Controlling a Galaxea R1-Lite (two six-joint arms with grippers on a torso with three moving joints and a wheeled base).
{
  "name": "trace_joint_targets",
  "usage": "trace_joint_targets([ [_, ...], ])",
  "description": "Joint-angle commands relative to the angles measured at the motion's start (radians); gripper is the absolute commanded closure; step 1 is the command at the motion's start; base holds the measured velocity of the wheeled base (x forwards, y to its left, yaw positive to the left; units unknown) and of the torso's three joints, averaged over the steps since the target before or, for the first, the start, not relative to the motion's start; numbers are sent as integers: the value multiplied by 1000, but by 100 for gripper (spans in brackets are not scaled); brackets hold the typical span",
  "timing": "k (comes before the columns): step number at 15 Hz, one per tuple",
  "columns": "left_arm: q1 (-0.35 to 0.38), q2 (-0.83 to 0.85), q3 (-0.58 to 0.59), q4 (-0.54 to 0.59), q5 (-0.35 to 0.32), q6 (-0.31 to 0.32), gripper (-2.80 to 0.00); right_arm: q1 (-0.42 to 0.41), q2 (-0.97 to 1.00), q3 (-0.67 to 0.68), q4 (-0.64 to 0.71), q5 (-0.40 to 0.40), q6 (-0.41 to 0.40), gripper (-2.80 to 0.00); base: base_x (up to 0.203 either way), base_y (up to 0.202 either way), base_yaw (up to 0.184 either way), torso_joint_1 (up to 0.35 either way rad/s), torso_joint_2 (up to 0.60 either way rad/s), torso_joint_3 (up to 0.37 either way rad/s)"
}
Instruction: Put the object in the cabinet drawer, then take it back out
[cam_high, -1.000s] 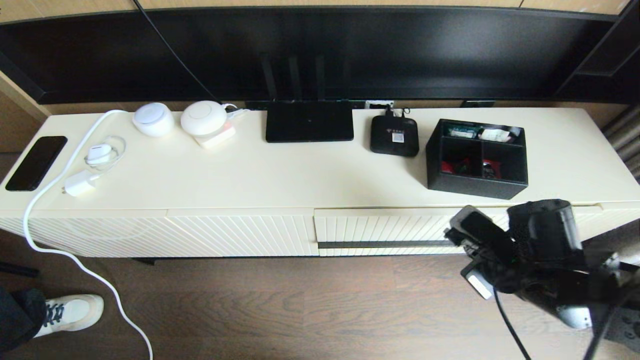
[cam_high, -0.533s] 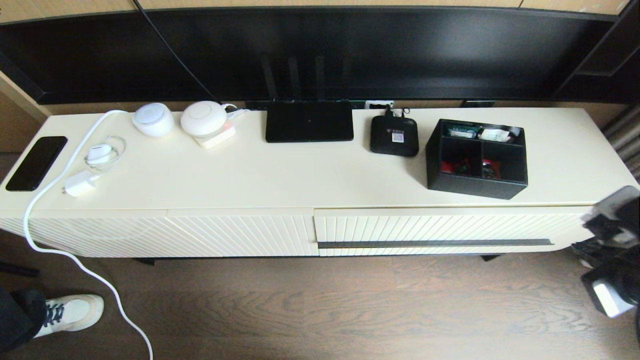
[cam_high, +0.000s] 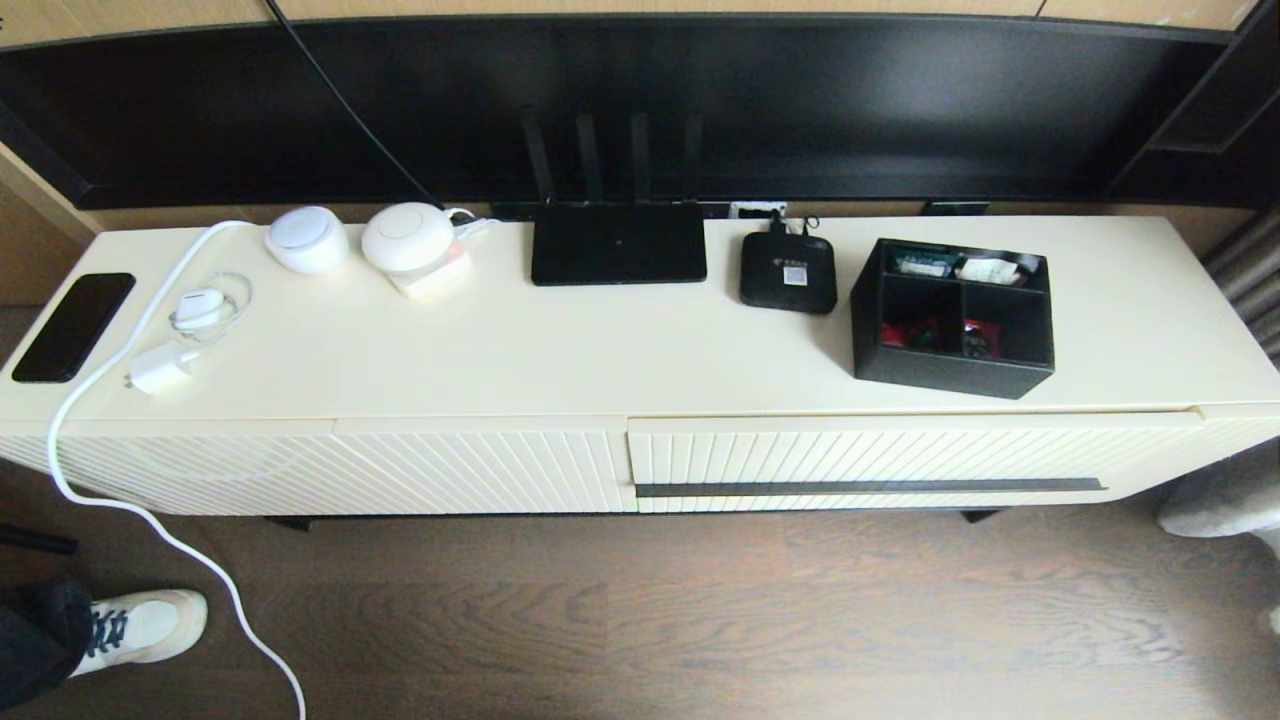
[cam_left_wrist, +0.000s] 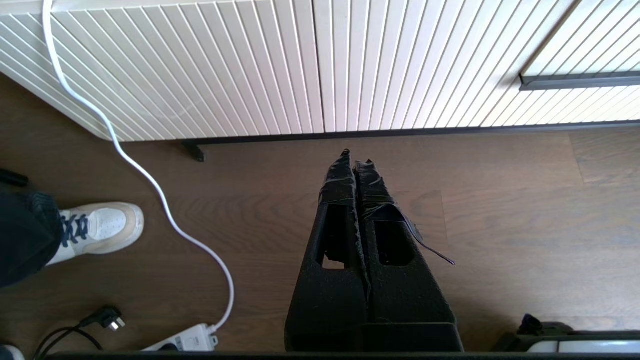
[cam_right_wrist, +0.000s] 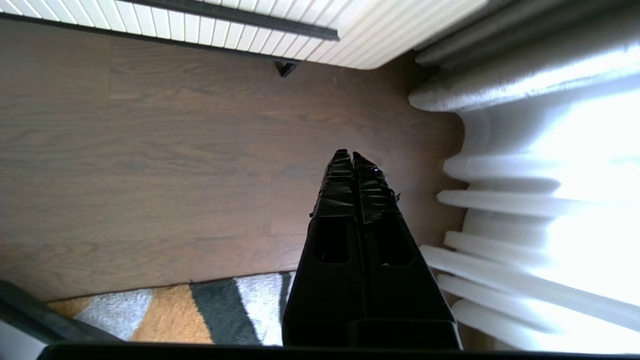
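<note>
Two arms, both out of the head view, both high over the floor.

head / box: black three-bay box (cam_high: 952, 317) sits on the cabinet top, right end, just above the drawer (cam_high: 880, 455); long bay at the back, two square bays toward the robot; long axis runs along the cabinet.
head / drawer: closed; cream front with diagonal ribs, long dark handle (cam_high: 868, 487) low on the front, running left-right.
head / neighbours: small black device (cam_high: 789, 271) just left of the box, router (cam_high: 618, 243) further left; both apart from the box.
head / surfaces: cabinet top (cam_high: 560, 350) smooth matte cream; box walls rigid, matte, square-edged; small red, green and white bits inside.

left wrist / pincer: left gripper (cam_left_wrist: 356, 157) pressed closed, holding nothing, tips taped black; over the wood floor in front of the handle-less ribbed front.
left wrist / relation: only the handle's left end shows, off to the side and above the tips.

right wrist / pincer: right gripper (cam_right_wrist: 347, 155) also closed, holding nothing; over the floor beside a striped rug (cam_right_wrist: 175, 312) and pale curtain (cam_right_wrist: 540, 165).
right wrist / relation: handle's right end and the cabinet's rounded corner lie ahead of the tips.

judgement: right arm is nearer to box and handle; it would have to open before taking the bar.
</note>
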Motion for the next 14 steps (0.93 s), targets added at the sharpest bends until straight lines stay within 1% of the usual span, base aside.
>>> trace_joint_targets([
  [1,0,2,-1,1,0,0,0,-15,-228,69,39,6,10,0,0,0,0,0,0,0],
  [3,0,2,1,1,0,0,0,-33,-325,125,70,11,26,0,0,0,0,0,0,0],
  [6,0,2,0,1,0,0,0,-38,-429,198,81,25,25,0,0,0,0,0,0,0],
  [8,0,2,0,1,0,0,0,-38,-444,213,47,71,34,0,0,0,0,0,0,0],
  [10,0,2,1,1,0,0,0,-38,-444,249,-34,93,32,0,0,0,0,0,0,0],
  [11,0,2,1,1,0,0,0,-38,-444,260,-67,137,30,0,0,0,0,0,0,0],
  [13,0,2,1,1,0,0,0,-38,-443,311,-139,287,34,0,0,0,0,0,0,0],
  [14,0,2,-1,1,0,0,0,-38,-443,357,-212,357,37,0,0,0,0,0,0,0],
])
